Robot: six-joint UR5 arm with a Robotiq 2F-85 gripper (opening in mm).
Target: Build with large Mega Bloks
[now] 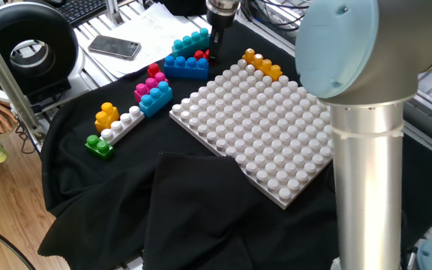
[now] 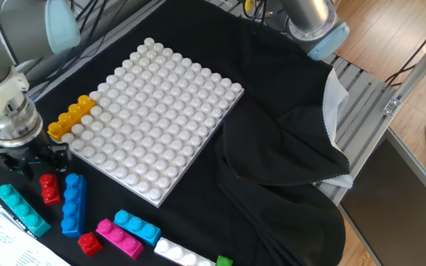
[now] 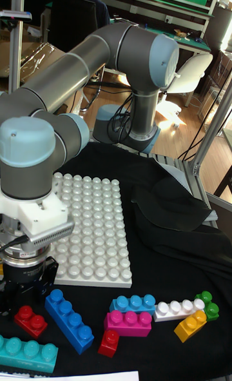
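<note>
Hovering open just above the small red brick [image 2: 49,188], the claw [image 2: 29,161] holds nothing.

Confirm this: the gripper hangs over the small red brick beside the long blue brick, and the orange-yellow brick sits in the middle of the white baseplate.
Not quite. The orange-yellow brick sits at the corner of the white baseplate, not its middle, as the other fixed view shows. The gripper does hang over the small red brick beside the long blue brick.
</note>
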